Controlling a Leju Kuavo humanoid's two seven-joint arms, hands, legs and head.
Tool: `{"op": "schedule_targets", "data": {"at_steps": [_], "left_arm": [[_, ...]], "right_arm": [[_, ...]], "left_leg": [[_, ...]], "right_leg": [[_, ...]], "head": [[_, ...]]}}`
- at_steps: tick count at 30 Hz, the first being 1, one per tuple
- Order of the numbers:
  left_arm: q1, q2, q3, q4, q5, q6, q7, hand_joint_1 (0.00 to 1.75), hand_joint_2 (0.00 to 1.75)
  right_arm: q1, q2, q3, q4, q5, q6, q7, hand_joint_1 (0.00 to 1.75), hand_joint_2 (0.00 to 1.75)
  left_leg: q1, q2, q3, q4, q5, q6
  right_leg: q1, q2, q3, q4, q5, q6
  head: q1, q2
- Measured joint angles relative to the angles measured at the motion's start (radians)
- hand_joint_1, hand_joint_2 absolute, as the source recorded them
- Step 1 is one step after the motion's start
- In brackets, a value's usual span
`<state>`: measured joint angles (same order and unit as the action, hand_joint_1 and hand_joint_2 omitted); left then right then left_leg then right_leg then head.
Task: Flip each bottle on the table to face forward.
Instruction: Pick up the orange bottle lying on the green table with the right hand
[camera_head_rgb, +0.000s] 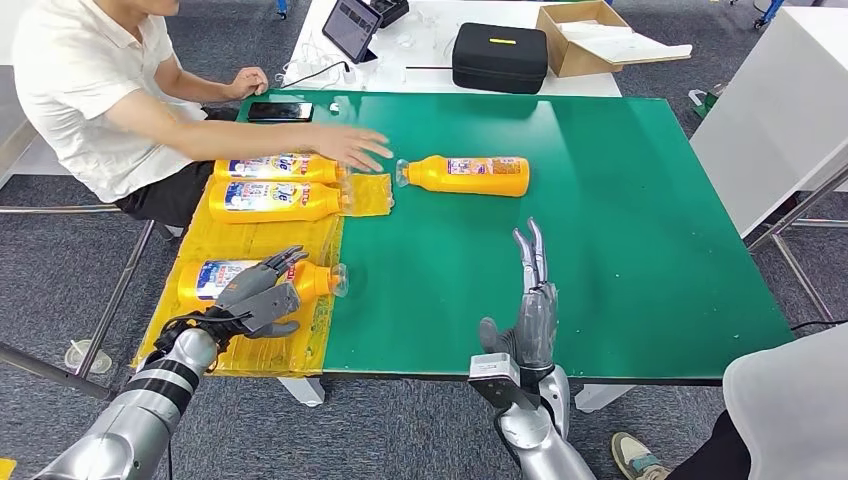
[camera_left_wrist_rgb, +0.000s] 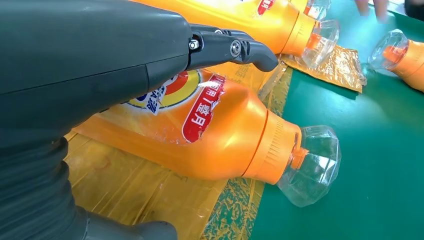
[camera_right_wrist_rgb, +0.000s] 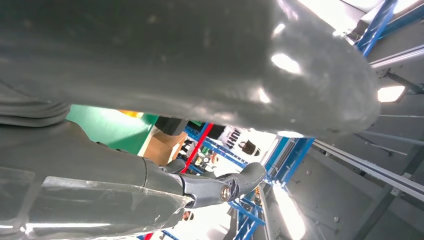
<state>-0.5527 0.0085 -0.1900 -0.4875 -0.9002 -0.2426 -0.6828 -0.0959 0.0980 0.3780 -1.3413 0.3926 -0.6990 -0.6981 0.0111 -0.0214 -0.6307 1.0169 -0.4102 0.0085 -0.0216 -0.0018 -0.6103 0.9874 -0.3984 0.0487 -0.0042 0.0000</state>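
So the nearest bottle (camera_head_rgb: 262, 279) is the one to watch: it lies flat on the yellow sheet (camera_head_rgb: 285, 345) at the near-left corner of the green surface (camera_head_rgb: 620, 230), long axis running left to right, clear cap (camera_head_rgb: 338, 280) pointing right toward the middle of the surface. The robot's left hand (camera_head_rgb: 258, 298) sits right on top of it, fingers draped over the body, and in the left wrist view the label (camera_left_wrist_rgb: 200, 112) peeks out beneath a dark finger (camera_left_wrist_rgb: 235, 50). Whether it's really clamping or just resting there, hard to say, but it looks like contact. The right hand (camera_head_rgb: 530, 300) is well apart from that bottle, fingers straight and pointing away, holding nothing, so the left arm is clearly the closer one. Farther back, two more bottles (camera_head_rgb: 275, 185) lie side by side on the sheet, caps also to the right, with a person's hand (camera_head_rgb: 350, 147) reaching over them. A fourth bottle (camera_head_rgb: 468, 175) lies alone on the green, cap pointing left.
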Motion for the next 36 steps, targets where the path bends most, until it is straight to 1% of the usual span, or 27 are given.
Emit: {"op": "schedule_targets", "data": {"at_steps": [5,7,9,10,12,13,15,17,18,21,23,27,29,31,34,36], "left_arm": [[0.009,0.001,-0.005,-0.013,0.03,-0.003,-0.015,0.0,1.75],[0.03,0.0,-0.017,-0.046,0.073,0.029,-0.02,0.0,1.75],[0.071,-0.013,-0.033,-0.103,0.13,0.112,-0.018,0.0,1.75],[0.097,-0.026,-0.039,-0.138,0.164,0.169,-0.015,0.0,1.75],[0.158,-0.069,-0.047,-0.226,0.253,0.306,-0.004,0.0,1.75],[0.192,-0.094,-0.053,-0.281,0.309,0.378,0.006,0.0,1.75],[0.252,-0.134,-0.08,-0.392,0.419,0.494,0.025,0.0,1.75],[0.3,-0.158,-0.119,-0.489,0.509,0.565,0.043,0.0,1.75],[0.325,-0.17,-0.134,-0.536,0.561,0.593,0.056,0.0,1.75],[0.402,-0.208,-0.175,-0.667,0.753,0.69,0.092,0.0,1.75],[0.439,-0.216,-0.219,-0.737,0.835,0.767,0.082,0.0,1.75],[0.471,-0.215,-0.292,-0.832,0.858,0.881,0.008,0.0,1.75],[0.473,-0.214,-0.315,-0.864,0.856,0.911,-0.011,0.0,1.75],[0.473,-0.21,-0.333,-0.888,0.861,0.915,-0.015,0.0,1.75],[0.473,-0.204,-0.355,-0.909,0.882,0.902,-0.015,0.0,1.75],[0.475,-0.201,-0.366,-0.912,0.908,0.875,-0.007,0.0,1.75]], "right_arm": [[0.0,0.0,0.0,0.0,0.006,0.0,0.0,0.0,0.0],[0.002,-0.001,-0.001,0.0,0.015,0.0,0.0,0.0,0.0],[0.008,-0.001,-0.004,0.0,0.025,0.0,0.0,0.0,0.0],[0.014,-0.001,-0.007,-0.001,0.029,0.0,0.0,0.0,0.0],[0.029,-0.001,-0.016,-0.009,0.023,0.0,0.0,0.0,0.0],[0.038,-0.001,-0.018,-0.017,-0.003,0.001,0.0,0.0,0.0],[0.054,-0.001,-0.014,-0.036,-0.111,0.016,0.0,0.0,0.0],[0.065,-0.002,-0.006,-0.053,-0.219,0.053,0.007,0.0,0.0],[0.068,-0.002,-0.006,-0.055,-0.24,0.073,0.018,0.0,0.0],[0.074,0.016,-0.026,-0.015,-0.193,0.087,0.046,0.0,0.0],[0.081,0.032,-0.048,0.012,-0.145,0.061,0.04,0.0,0.0],[0.083,0.053,-0.089,0.024,-0.061,0.009,0.01,0.0,1.75],[0.082,0.058,-0.107,0.025,-0.012,0.006,0.004,0.0,1.75],[0.082,0.063,-0.129,0.024,0.084,0.004,0.002,0.0,1.75],[0.076,0.077,-0.184,0.031,0.307,0.003,0.001,0.0,1.75],[0.06,0.087,-0.247,0.063,0.487,0.003,0.007,0.0,1.75]], "left_leg": [[0.0,0.0,0.0,0.0,0.0,0.0],[0.0,0.0,0.0,0.0,0.0,0.0],[0.0,0.001,-0.001,0.0,0.0,0.0],[0.0,0.001,-0.003,0.001,0.0,0.0],[0.0,0.001,-0.005,0.001,0.0,0.0],[-0.001,0.001,-0.007,0.001,0.0,0.001],[-0.001,0.001,-0.008,0.001,-0.001,0.001],[-0.002,0.001,-0.01,0.001,-0.002,0.001],[-0.002,0.001,-0.01,0.001,-0.003,0.001],[-0.001,0.003,-0.01,0.001,-0.004,0.0],[-0.001,0.003,-0.012,0.001,-0.003,0.0],[0.0,0.003,-0.014,0.001,-0.003,0.0],[0.0,0.003,-0.014,0.001,-0.003,0.0],[0.0,0.003,-0.014,0.001,-0.003,0.0],[0.0,0.003,-0.014,0.001,-0.003,0.0],[0.0,0.003,-0.014,0.001,-0.003,0.0]], "right_leg": [[0.0,0.0,0.0,0.0,0.0,0.0],[0.0,0.0,-0.001,0.0,0.0,0.0],[0.0,0.001,-0.003,0.0,0.0,0.0],[-0.001,0.001,-0.004,0.0,0.0,0.0],[-0.001,0.001,-0.006,0.0,0.0,0.0],[-0.002,0.001,-0.007,0.0,0.0,0.001],[-0.002,0.001,-0.009,-0.001,0.0,0.001],[-0.002,0.001,-0.01,-0.001,0.0,0.001],[-0.002,0.001,-0.011,-0.001,0.0,0.001],[-0.001,0.002,-0.012,-0.001,0.0,0.001],[0.0,0.002,-0.014,-0.001,0.0,0.001],[0.001,0.002,-0.015,-0.001,0.0,0.001],[0.001,0.002,-0.015,-0.001,0.0,0.001],[0.0,0.002,-0.015,-0.001,0.0,0.001],[0.0,0.002,-0.015,-0.001,0.0,0.001],[0.0,0.002,-0.015,-0.001,0.0,0.001]], "head": [[0.0,0.0],[0.0,0.0],[0.0,0.0],[0.0,0.0],[0.0,0.0],[0.0,0.0],[0.001,0.0],[0.0,0.0],[0.0,0.0],[0.0,0.0],[0.0,0.0],[0.0,0.0],[0.0,0.0],[0.0,0.0],[0.0,0.0],[0.0,0.0]]}}
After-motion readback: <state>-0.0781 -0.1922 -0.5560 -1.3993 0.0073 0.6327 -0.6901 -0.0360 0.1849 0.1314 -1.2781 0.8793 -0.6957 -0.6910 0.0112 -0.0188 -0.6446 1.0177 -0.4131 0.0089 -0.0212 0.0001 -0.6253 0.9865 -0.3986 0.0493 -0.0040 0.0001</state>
